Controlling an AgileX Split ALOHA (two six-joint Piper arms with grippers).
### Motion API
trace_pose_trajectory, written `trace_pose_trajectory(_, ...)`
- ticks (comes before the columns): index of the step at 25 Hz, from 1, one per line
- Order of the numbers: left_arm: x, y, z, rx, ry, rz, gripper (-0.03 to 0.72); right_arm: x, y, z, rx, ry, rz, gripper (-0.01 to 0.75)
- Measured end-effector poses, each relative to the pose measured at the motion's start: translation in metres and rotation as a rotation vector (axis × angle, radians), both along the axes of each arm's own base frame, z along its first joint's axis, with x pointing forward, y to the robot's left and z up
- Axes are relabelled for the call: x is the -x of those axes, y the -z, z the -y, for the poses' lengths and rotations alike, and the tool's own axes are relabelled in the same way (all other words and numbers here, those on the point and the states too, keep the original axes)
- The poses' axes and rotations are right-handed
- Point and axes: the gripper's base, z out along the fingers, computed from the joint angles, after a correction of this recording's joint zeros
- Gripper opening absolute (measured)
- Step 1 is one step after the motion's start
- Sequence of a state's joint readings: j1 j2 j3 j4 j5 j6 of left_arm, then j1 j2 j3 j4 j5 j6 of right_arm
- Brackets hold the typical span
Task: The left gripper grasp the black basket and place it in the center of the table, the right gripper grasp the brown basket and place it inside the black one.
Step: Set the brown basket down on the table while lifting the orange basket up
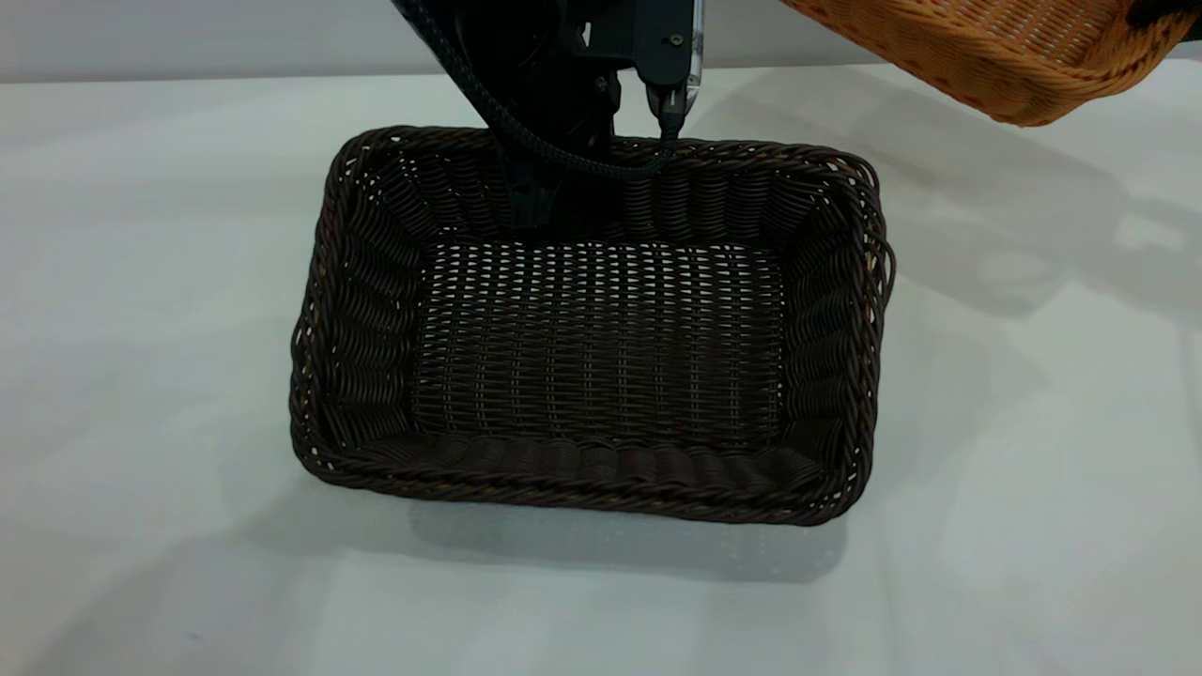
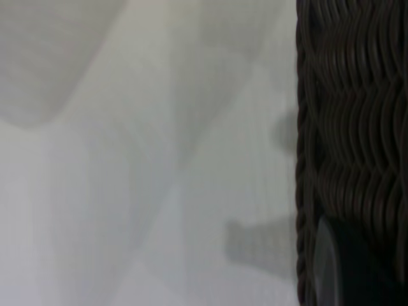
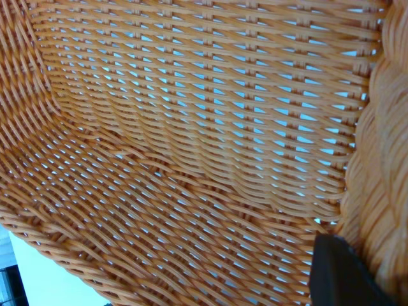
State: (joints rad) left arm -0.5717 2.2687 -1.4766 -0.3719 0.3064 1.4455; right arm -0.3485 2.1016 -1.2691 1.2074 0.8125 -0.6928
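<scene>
done: black basket (image 1: 601, 329) sat mid-table (image 1: 141, 282)
left gripper (image 1: 531, 202): at its far rim, grip unclear
left: brown basket (image 1: 995, 47) held aloft by right gripper, not nested

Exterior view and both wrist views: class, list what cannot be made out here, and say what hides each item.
- Brown basket: exterior view's top edge cuts most of it off.
- Right gripper: only a dark tip shows in the right wrist view; its grip is hidden.
- Left gripper: dark against the black basket; fingers indistinct.
</scene>
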Motion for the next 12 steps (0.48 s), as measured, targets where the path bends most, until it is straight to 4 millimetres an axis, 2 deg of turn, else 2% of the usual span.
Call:
trace_pose_trajectory(3,0.0009,0.0007,0.0006,0.007,-0.003,-0.013,0.131,0.0004,-0.0003,-0.0007,-0.007,-0.007,-0.001,0.063)
trace_pose_trajectory(9,-0.0002,0.0019,0.0011,0.018,-0.021,-0.009,0.4,0.0009,-0.0006,-0.0017,-0.015,-0.015,-0.002,0.063)
trace_pose_trajectory(12,-0.0053,-0.0002,0.002,0.053,-0.084,0.028,0.498,0.001,-0.0007,-0.0018,-0.017,-0.016,-0.003,0.063)
